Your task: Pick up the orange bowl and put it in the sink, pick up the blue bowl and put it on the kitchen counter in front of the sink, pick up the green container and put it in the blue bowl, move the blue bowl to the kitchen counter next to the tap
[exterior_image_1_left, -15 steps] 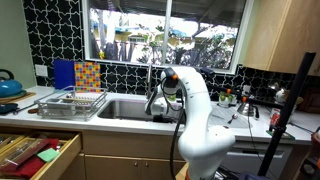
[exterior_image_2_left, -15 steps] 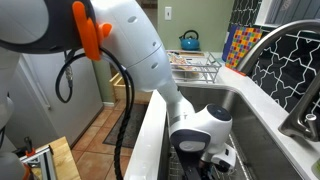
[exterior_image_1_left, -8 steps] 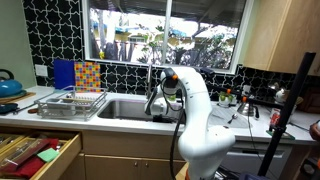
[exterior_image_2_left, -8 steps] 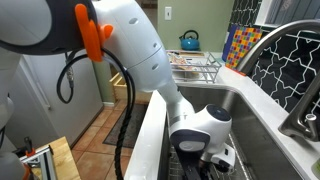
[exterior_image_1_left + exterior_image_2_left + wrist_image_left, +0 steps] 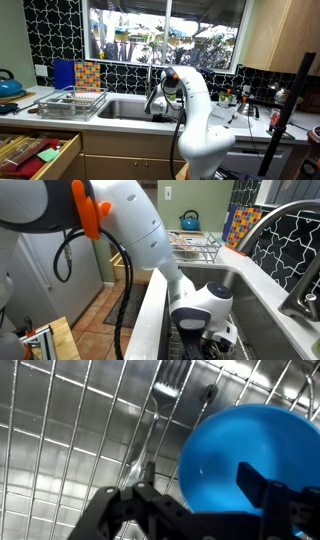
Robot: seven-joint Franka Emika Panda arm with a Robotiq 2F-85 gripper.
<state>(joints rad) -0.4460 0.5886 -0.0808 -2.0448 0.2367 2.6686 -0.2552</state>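
Observation:
The blue bowl [image 5: 255,455] lies on the wire grid at the bottom of the sink [image 5: 120,108], seen only in the wrist view. My gripper [image 5: 200,485] is open, low inside the sink, with one finger over the bowl's inside and the other just outside its left rim. In both exterior views the arm reaches down into the sink and the gripper [image 5: 158,113] [image 5: 215,345] is mostly hidden. The orange bowl and the green container are out of view.
A fork [image 5: 165,390] lies on the sink grid beside the bowl. The tap [image 5: 150,78] [image 5: 262,222] stands behind the sink. A dish rack [image 5: 72,102] and a blue kettle [image 5: 8,86] are on the counter. A drawer [image 5: 35,155] stands open.

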